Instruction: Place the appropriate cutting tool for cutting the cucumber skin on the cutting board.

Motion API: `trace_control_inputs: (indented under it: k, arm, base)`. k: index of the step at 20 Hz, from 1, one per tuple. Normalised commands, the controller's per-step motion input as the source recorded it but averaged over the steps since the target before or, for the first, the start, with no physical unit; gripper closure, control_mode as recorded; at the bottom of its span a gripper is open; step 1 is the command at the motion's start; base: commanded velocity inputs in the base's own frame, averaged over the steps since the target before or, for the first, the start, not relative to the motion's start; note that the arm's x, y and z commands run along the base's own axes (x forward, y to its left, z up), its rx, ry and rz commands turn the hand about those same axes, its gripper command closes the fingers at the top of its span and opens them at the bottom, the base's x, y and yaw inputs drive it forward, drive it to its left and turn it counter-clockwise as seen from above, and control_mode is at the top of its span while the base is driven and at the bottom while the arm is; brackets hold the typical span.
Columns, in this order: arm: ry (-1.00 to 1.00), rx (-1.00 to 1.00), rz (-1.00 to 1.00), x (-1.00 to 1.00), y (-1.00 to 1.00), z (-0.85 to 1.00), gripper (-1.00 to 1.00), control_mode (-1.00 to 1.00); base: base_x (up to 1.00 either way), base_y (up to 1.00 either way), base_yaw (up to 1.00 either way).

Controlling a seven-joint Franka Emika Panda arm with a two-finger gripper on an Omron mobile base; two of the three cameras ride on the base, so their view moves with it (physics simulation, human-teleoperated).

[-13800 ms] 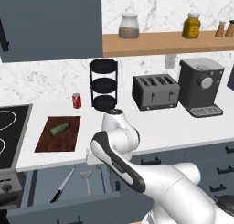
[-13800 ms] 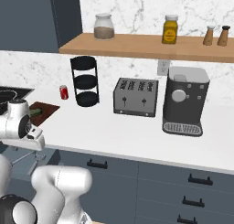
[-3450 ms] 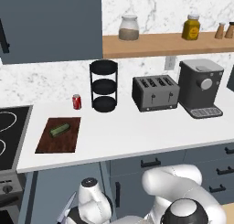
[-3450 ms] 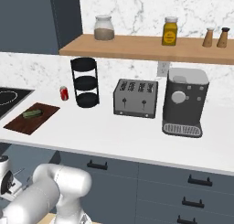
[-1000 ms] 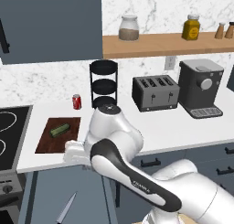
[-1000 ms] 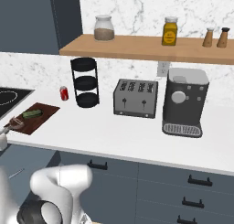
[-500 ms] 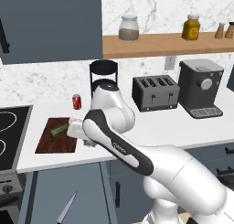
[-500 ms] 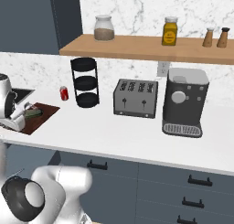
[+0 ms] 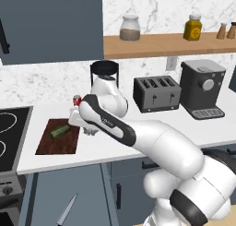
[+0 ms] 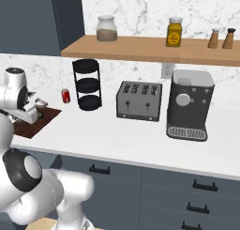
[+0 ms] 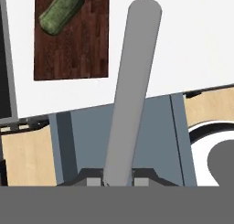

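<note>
Grey and long in the hand view, the peeler's handle (image 11: 132, 90) runs up from between the two fingers of the tool (image 11: 116, 179), which is closed tight around it. Its looped head passes out of the top edge of that view, so I cannot tell how it is turned. In the left base view the tool (image 9: 79, 123) hangs just above the white table (image 9: 138, 133), at the right-hand edge of the cutting board (image 9: 57, 139). The peeler is up in the air, over the table beside the board, and is not lying on it.

Dark reddish-brown wood, the board lies flat near the table's front edge, with the hob (image 9: 11, 137) on its left. One short green cucumber (image 9: 60, 130) lies on its far half, set at a slant. Behind the arm stand a red can (image 9: 76, 100) and a black tiered rack (image 10: 88, 84). Down in the open drawer lies a long knife (image 9: 67, 209).
</note>
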Motion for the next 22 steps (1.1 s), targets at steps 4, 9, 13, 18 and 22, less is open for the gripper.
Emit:
trace_control_inputs:
  k: [4,9,13,18,22]
  arm:
    - [0.02,0.00,0.00,0.31,0.00,-0.35,1.00,-1.00]
    - [0.03,0.00,0.00,0.25,0.01,-0.46,1.00,-1.00]
    - [0.01,0.00,0.00,0.23,0.02,-0.36,1.00,-1.00]
    - [0.00,0.00,0.00,0.20,0.16,-0.20,1.00,-1.00]
    - [0.00,0.00,0.00,0.18,0.34,-0.26,1.00,-1.00]
  base:
    - [0.00,0.00,0.00]
    - [0.00,0.00,0.00]
    - [0.00,0.00,0.00]
    - [0.00,0.00,0.00]
    - [0.00,0.00,0.00]
